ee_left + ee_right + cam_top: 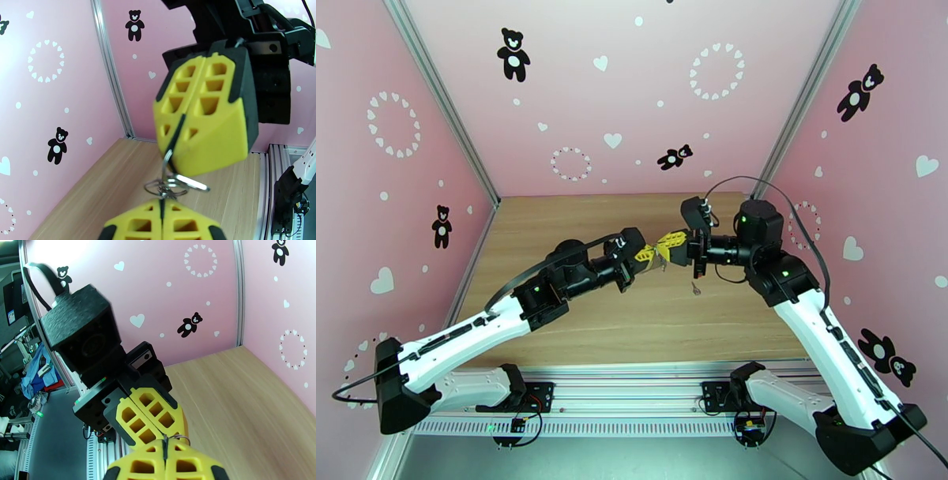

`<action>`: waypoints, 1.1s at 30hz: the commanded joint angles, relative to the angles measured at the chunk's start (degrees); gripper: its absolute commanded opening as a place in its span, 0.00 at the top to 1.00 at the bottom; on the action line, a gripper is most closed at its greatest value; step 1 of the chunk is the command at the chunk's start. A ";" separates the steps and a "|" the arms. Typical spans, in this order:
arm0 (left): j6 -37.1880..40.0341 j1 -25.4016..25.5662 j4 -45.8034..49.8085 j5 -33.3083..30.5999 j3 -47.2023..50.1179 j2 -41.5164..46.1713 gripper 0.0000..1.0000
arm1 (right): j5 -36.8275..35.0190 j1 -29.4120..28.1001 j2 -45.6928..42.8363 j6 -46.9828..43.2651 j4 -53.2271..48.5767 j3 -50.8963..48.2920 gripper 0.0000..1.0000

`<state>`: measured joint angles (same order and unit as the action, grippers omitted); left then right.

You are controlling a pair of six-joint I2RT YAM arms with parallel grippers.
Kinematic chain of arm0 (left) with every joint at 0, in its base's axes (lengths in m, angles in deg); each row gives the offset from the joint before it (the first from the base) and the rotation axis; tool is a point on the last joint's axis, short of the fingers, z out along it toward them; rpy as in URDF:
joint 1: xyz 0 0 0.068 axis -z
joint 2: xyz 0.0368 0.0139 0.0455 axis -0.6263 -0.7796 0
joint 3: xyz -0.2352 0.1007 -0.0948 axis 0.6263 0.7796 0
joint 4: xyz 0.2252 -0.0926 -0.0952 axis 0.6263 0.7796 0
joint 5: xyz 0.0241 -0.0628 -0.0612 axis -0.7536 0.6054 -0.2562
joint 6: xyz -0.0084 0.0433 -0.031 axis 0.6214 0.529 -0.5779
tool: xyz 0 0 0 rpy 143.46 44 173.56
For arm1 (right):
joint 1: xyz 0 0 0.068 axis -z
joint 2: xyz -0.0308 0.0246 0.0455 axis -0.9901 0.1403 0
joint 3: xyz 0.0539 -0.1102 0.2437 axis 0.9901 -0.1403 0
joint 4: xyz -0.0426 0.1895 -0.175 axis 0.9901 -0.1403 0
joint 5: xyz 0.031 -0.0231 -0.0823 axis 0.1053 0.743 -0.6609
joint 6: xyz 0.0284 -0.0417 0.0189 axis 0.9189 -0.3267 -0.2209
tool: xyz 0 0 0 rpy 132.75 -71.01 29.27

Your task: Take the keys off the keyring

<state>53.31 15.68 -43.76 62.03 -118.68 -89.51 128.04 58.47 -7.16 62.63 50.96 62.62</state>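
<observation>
– Keyring (167, 185) pos?
– Mid-air btw the two grippers, tip to tip above the desk (632, 331). Right gripper (173, 154) clenched on its thin dark loop; wire rings hang just under the fingertips.
– Left gripper (161, 205)?
– Clenched too, tips right at the ring cluster. Can't tell if it pinches a key or the ring itself. Its lower part is cut off by the frame edge.
– Keys?
– One silvery key (192, 183) sticks out sideways from the rings, touching them. 2nd one: can't make out in the tangle. From top cam, a tiny dark bit (696, 289) on or over the desk below the right gripper, too small to ID.
– Surface, room?
– Light wood-grain desk, alu rail (632, 391) at the near edge. Pink walls (632, 95) w/ black teddy bears, white hearts and dotted rings.
</observation>
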 commanded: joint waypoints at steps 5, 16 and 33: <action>-6.72 -0.76 2.57 0.70 -2.45 1.84 1.00 | -2.78 -1.80 -2.36 -8.43 -4.73 1.88 1.00; -9.56 -1.11 1.85 3.86 -1.67 0.88 1.00 | -5.02 -2.47 -2.90 -12.92 -7.66 4.28 1.00; 2.27 -4.49 12.28 11.53 -5.24 3.46 0.60 | 2.24 -2.54 0.41 -17.23 -15.44 8.30 1.00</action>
<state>52.72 12.08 -34.21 69.18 -121.66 -87.13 127.05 56.39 -6.79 46.65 37.34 68.76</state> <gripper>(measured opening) 0.396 0.028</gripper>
